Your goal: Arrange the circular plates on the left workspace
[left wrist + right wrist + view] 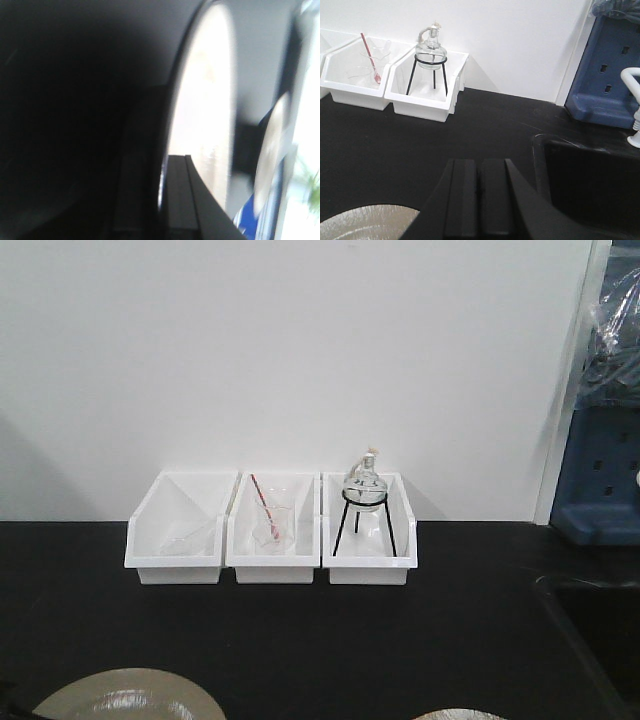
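Two plates show in front of the bins. Left pincer seems clamped on the rim of one plate; so thin a hold could slip and crack it on the worktop. Right pincer is clenched, empty.

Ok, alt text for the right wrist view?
The right gripper, jaws shut and empty, hangs over the black countertop, a beige plate at lower left. Two white bins of glassware stand by the wall; a sink lies right.
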Robot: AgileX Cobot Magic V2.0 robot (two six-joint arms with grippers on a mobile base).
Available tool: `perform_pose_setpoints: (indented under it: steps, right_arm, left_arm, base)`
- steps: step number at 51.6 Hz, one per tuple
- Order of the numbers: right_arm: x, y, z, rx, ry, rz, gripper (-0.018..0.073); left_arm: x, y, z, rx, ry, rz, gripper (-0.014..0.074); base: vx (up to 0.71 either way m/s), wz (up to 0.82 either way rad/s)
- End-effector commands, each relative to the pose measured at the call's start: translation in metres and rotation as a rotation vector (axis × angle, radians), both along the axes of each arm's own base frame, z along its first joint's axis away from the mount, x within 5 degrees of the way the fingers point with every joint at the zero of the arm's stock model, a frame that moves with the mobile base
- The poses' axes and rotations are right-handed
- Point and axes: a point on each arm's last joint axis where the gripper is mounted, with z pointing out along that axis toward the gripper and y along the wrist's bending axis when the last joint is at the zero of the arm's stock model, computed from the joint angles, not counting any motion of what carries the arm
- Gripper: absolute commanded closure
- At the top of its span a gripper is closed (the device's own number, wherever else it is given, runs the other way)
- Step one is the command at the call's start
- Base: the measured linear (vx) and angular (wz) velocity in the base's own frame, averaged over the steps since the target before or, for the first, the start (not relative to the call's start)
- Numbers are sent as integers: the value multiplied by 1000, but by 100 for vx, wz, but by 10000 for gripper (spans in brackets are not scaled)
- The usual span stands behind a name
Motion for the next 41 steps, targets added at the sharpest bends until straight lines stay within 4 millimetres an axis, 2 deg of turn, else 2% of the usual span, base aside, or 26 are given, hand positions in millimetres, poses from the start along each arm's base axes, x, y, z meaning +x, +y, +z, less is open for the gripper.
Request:
perform_pose_setpoints:
  steps: [1,13,24,41]
  right_arm:
    - [2,1,19,-2,-128,13,561]
    - [2,1,19,-2,-128,13,561]
    - [2,1,19,-2,-128,13,561]
    - [2,1,19,-2,-128,13,561]
  left_arm:
    - [13,-17,36,-191,-110,76,599]
    - [34,-57,46,-278,-185,135,596]
    - [43,-91,40,-207,-181,158,596]
    - [48,-120,26,-184,-149,132,596]
  base:
    - [0,0]
    - [0,0]
    - [0,0]
    - [0,0]
